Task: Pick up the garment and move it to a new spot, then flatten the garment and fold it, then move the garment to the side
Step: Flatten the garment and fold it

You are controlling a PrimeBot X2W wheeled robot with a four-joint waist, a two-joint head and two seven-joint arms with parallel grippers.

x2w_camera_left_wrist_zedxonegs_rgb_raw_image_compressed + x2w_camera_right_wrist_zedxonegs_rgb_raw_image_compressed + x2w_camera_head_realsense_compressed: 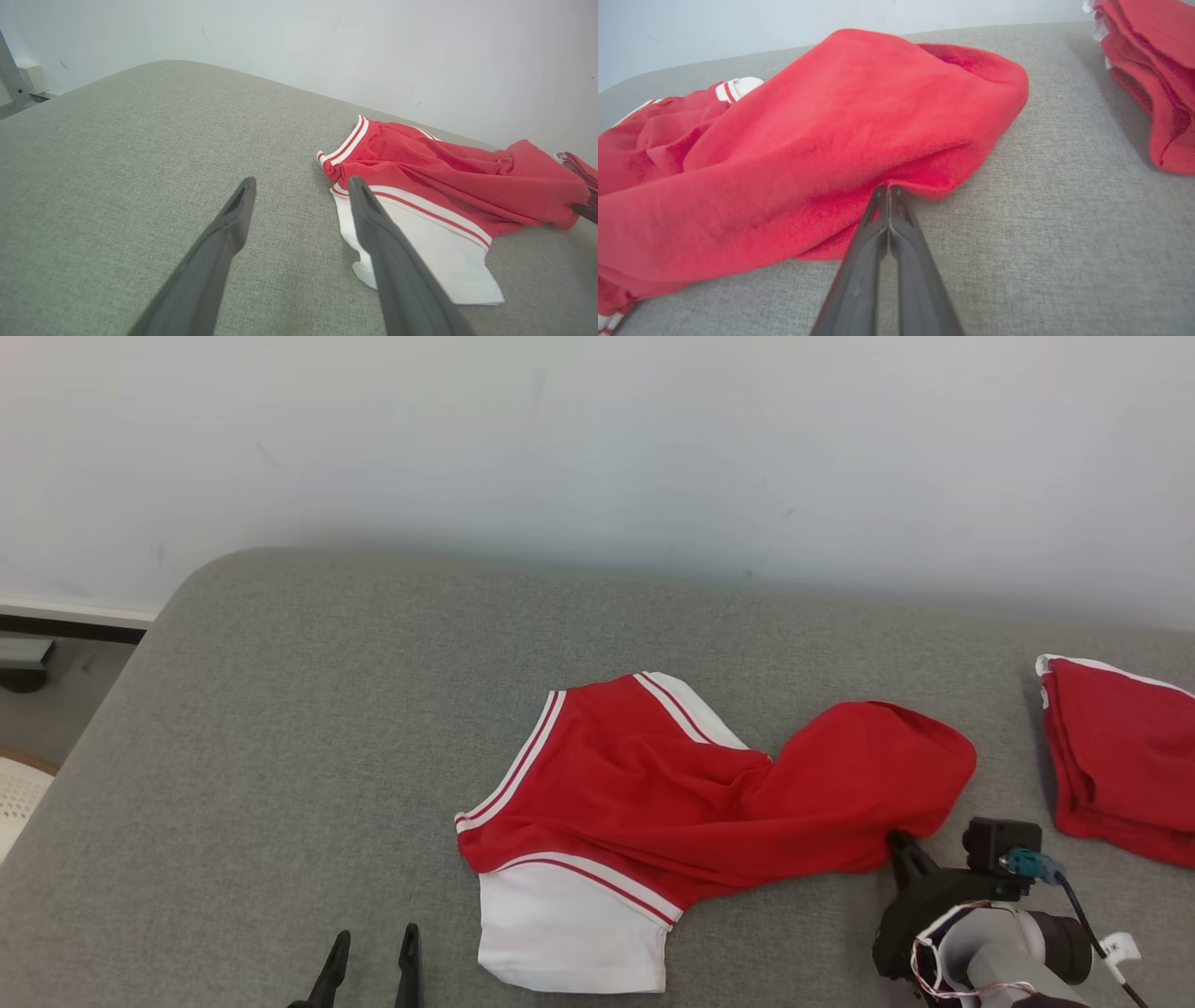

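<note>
The soft red jersey garment (672, 793), with a white sleeve and red-and-white striped trim, lies on the middle of the grey woven cushion (280, 756). Its long axis runs across the cushion from left to right, the white sleeve pointing toward the cushion's front-left and the plain red end toward its right. We see the cloth creased and bunched, with the right end humped up in a rounded fold, so its true outline is hard for us to read. The right gripper (887, 190) is clenched on the lower edge of that hump, its two dark fingers pressed together and the cloth puckering over their tips. The left gripper (301, 184) hangs released, fingers spread, over the cushion's front, just left of the white sleeve and apart from it. At the cushion's right end we make out a second red folded cloth pile (1120, 756), cut off by the frame. Behind the cushion stands a plain white wall (597, 448).
</note>
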